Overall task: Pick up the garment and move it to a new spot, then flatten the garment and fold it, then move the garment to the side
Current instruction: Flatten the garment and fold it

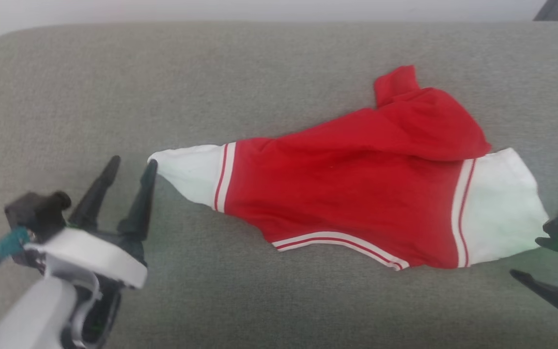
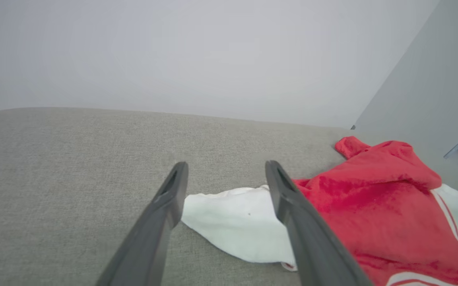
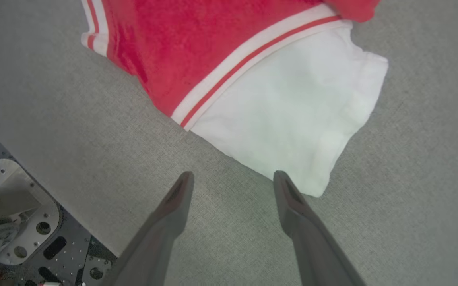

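The garment (image 1: 356, 189) is a red shirt with white sleeves and red-white striped trim, stretched sideways across a grey fabric surface (image 1: 259, 72), its top bunched up. My left gripper (image 1: 132, 165) stands open at the tip of the left white sleeve (image 2: 237, 222), both fingers well above the cloth, nothing held. In the right wrist view my right gripper (image 3: 233, 178) is open just short of the right white sleeve (image 3: 292, 119), empty. In the head view the right gripper (image 1: 550, 257) sits at the right edge, partly cut off.
The grey surface's front edge runs diagonally in the right wrist view, with the robot's dark perforated base (image 3: 22, 222) below it. A pale wall (image 2: 213, 51) rises behind the surface. Bare grey fabric lies left of and behind the garment.
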You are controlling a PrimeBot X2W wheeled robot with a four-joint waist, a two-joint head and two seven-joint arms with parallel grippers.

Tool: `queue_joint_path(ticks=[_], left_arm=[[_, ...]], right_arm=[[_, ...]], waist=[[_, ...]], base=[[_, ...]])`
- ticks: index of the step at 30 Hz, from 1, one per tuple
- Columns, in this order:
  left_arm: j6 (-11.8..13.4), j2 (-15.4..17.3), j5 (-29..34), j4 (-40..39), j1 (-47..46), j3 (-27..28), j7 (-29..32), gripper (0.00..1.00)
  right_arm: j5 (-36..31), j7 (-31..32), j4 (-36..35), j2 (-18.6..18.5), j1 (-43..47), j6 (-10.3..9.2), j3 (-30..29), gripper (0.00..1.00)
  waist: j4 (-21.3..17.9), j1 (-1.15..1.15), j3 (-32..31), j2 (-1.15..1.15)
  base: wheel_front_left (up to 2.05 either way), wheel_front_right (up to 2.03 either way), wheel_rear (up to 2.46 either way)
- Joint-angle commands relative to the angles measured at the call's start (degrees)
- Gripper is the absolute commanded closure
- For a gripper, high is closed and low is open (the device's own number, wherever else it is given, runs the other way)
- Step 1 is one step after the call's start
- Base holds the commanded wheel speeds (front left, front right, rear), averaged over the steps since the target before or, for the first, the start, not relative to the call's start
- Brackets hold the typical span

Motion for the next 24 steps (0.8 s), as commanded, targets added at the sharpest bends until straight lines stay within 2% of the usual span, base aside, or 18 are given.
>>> queue_joint_path(ticks=[1,2,3,7,10,13,16,17,18,19,20,24], left_arm=[[-1.27,-3.48,4.11,-1.54,3.83,4.55,-0.23,0.00],[-2.13,-5.49,5.88,-2.21,5.43,7.13,-0.23,0.00],[-2.13,-5.49,5.88,-2.21,5.43,7.13,-0.23,0.00],[-6.21,-12.48,11.19,-2.76,9.87,14.99,-0.24,0.00],[-9.44,-16.09,14.44,-2.14,10.94,18.73,-0.24,0.00],[-11.35,-18.25,17.44,-1.04,10.98,20.88,-0.24,0.00],[-12.60,-19.37,19.37,-0.45,9.95,22.42,-0.25,0.00],[-12.79,-19.57,19.94,-0.32,9.56,22.65,-0.25,0.00],[-13.11,-19.52,20.50,-0.16,9.17,22.71,-0.25,0.00],[-13.23,-19.30,20.79,-0.01,8.79,22.59,-0.25,0.00],[-13.43,-18.80,21.02,0.20,8.33,22.33,-0.25,0.00],[-13.66,-15.30,22.09,0.80,5.34,19.52,-0.23,0.00]], right_arm=[[0.26,0.63,-0.98,-1.11,-2.06,-0.08,1.77,0.00],[0.09,0.83,-1.02,-1.50,-2.84,-0.08,2.73,0.00],[0.09,0.83,-1.02,-1.50,-2.84,-0.08,2.73,0.00],[-1.10,1.35,0.04,-2.39,-5.56,-0.08,7.79,0.00],[-1.47,1.67,1.70,-2.59,-7.17,-0.08,11.75,0.00],[-2.38,0.87,4.14,-2.59,-9.17,-0.08,14.97,0.00],[-3.22,-1.06,8.02,-1.09,-11.08,-0.17,16.29,0.00],[-3.29,-1.53,8.86,-0.66,-11.61,-0.17,16.93,0.20],[-2.79,-2.13,9.64,0.02,-12.13,-0.19,17.52,0.50],[-2.43,-2.50,10.26,0.66,-12.58,-0.19,18.28,0.91],[-2.35,-2.75,10.74,1.07,-13.11,-0.17,19.01,1.00],[-2.05,-4.36,12.59,2.40,-15.15,-0.10,21.55,1.00]], waist=[[1.70,0.00,1.63,0.00],[2.16,0.00,2.09,0.00],[2.16,0.00,2.09,0.00],[4.00,0.00,3.66,0.00],[5.03,0.00,4.85,0.00],[5.53,0.00,5.66,0.00],[5.42,0.00,6.24,0.00],[5.32,0.00,6.38,0.00],[5.15,0.00,6.46,0.00],[4.94,0.00,6.52,0.00],[4.75,0.00,6.58,0.00],[3.65,0.00,6.52,0.00]], base=[[0.00,0.00,0.00],[0.00,0.00,0.00],[0.00,0.00,0.00],[0.00,0.00,0.00],[0.00,0.00,0.00],[0.00,0.00,0.00],[0.00,0.00,0.00],[0.00,0.00,0.00],[0.00,0.00,0.00],[0.00,0.00,0.00],[0.00,0.00,0.00],[0.00,0.00,0.00]])
